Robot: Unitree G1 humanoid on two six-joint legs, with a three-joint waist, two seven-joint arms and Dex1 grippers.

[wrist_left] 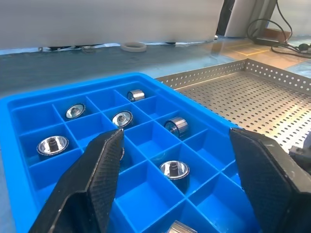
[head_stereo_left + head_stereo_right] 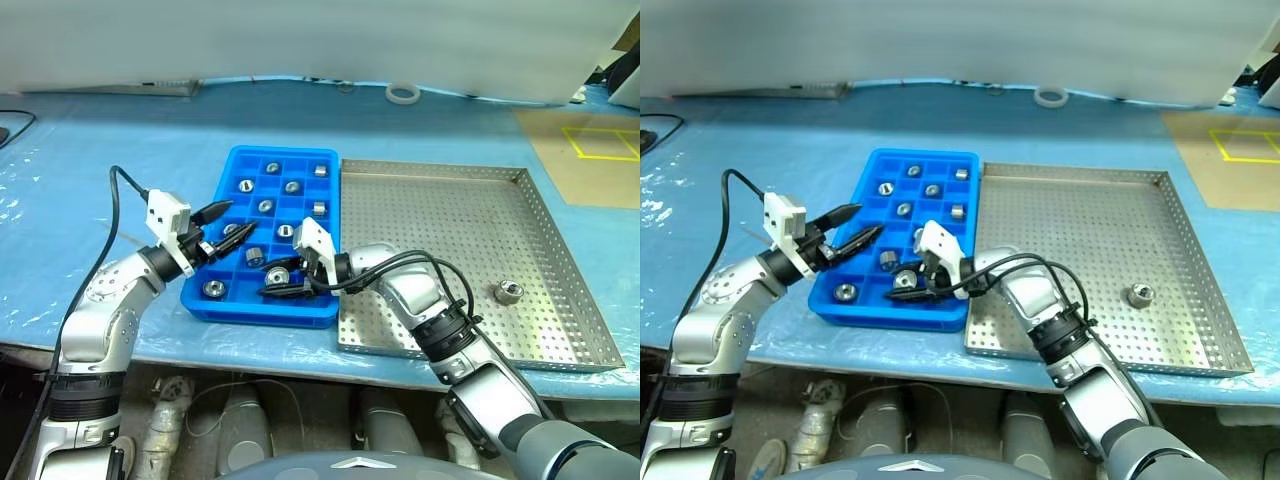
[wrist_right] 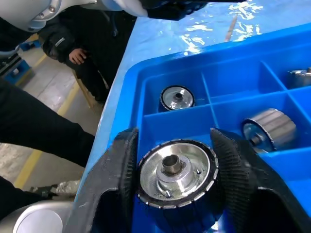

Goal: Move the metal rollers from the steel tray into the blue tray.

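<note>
no readable text, label, brand or number on anything

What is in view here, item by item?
metal rollers: several, silver, in the blue tray's compartments
lone roller: one, silver, on the steel tray's floor
blue tray: one, blue, left of the steel tray
steel tray: one, silver-grey, perforated
tape ring: one, white, far table edge
table cover: one, light blue
people: two, dark clothes, beside the table
left gripper: black, open, over the blue tray
right gripper: black, at a roller in the blue tray's near row
</note>
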